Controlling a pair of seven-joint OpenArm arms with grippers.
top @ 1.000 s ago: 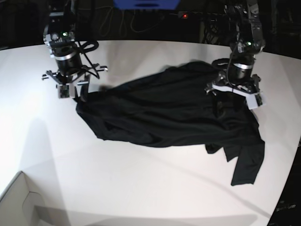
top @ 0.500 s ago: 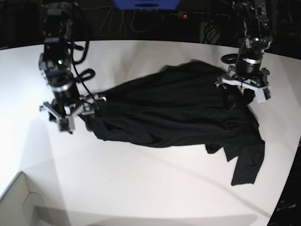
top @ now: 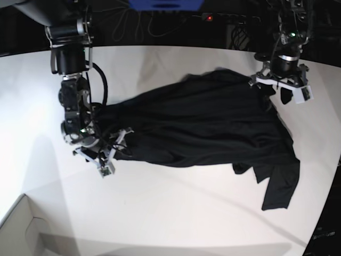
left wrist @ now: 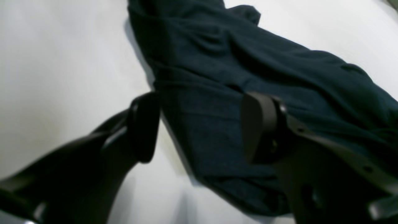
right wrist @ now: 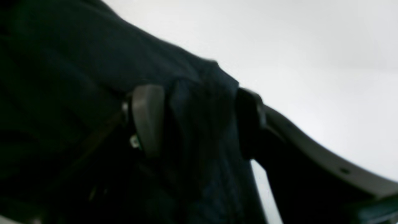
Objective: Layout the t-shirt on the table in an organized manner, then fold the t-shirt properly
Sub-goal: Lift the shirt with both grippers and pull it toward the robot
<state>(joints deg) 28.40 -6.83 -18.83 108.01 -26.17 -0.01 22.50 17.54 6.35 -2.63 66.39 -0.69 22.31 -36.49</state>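
Observation:
The black t-shirt (top: 202, 122) lies spread and wrinkled across the white table (top: 160, 213), one long sleeve (top: 279, 186) hanging toward the near right. My right gripper (top: 113, 152) is low at the shirt's near-left edge. In the right wrist view its jaws (right wrist: 199, 121) stand wide apart with a bunched fold of the t-shirt (right wrist: 62, 77) between them. My left gripper (top: 277, 93) hovers over the far-right corner, open. In the left wrist view (left wrist: 202, 127) one finger (left wrist: 144, 127) is over bare table (left wrist: 62, 62) and the other over the t-shirt (left wrist: 233, 56).
A white box corner (top: 21, 229) sits at the near-left edge. Dark cables and a blue object (top: 165, 4) lie beyond the table's far curved edge. The table's right edge (top: 327, 208) runs close to the hanging sleeve.
The right arm came toward the near side along the shirt's left edge and dropped low, its jaws now wider. The left arm drew back toward the far right, off the cloth.

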